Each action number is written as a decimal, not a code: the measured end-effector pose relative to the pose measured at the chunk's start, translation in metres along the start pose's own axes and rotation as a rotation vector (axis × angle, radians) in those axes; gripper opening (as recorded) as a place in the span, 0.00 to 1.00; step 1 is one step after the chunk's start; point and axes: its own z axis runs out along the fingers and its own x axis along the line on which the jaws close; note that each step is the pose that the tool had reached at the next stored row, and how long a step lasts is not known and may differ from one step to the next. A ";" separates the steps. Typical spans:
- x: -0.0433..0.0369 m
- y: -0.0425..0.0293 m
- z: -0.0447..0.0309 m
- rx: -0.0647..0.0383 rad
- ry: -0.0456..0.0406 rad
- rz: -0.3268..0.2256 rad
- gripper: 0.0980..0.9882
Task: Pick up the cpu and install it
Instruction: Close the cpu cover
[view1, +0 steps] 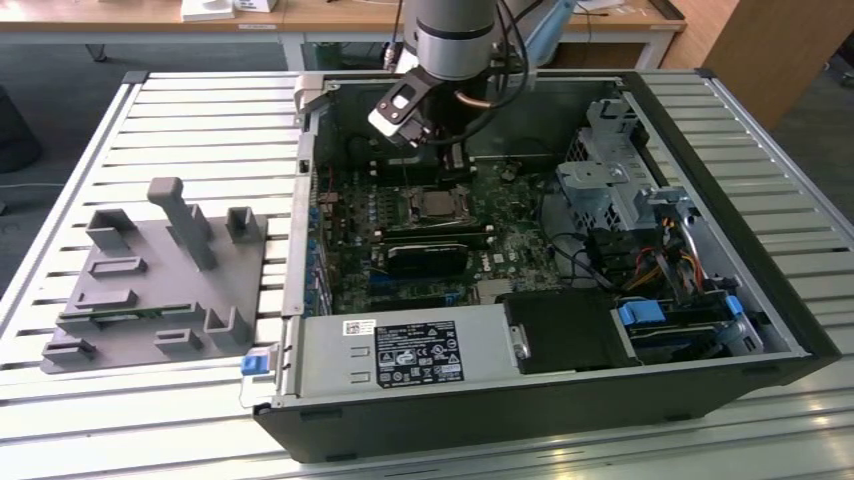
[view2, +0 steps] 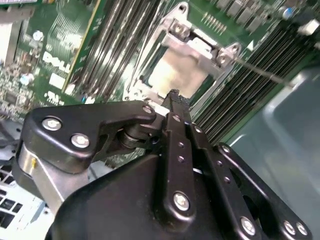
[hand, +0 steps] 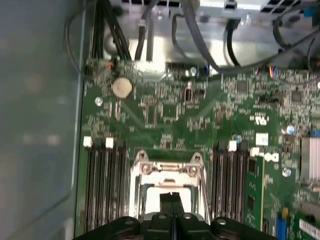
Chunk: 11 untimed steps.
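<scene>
The cpu (view1: 434, 206) lies flat in the socket on the green motherboard inside the open computer case, its pale silver top showing in both wrist views (view2: 172, 75) (hand: 150, 201). The metal socket frame (hand: 167, 168) (view2: 197, 44) surrounds it, and a thin lever (view2: 260, 73) sticks out to one side. My gripper (view1: 454, 160) hangs just above the socket, a little toward the case's far wall. Its black fingers are pressed together with nothing between them (view2: 173, 95) (hand: 172, 196), tips hovering over the cpu's edge.
Rows of memory slots (hand: 102, 185) flank the socket. Cables and a metal drive cage (view1: 607, 190) stand on the exterior view's right, and the power supply (view1: 400, 352) sits at the near side. A grey parts fixture (view1: 147, 280) rests on the slatted table, on the exterior view's left.
</scene>
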 end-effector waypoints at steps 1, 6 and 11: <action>0.0000 -0.0027 0.0004 0.000 -0.0001 0.000 0.01; 0.0004 -0.0151 0.0023 0.000 -0.0001 0.000 0.01; 0.0006 -0.0216 0.0076 0.000 -0.0001 0.000 0.01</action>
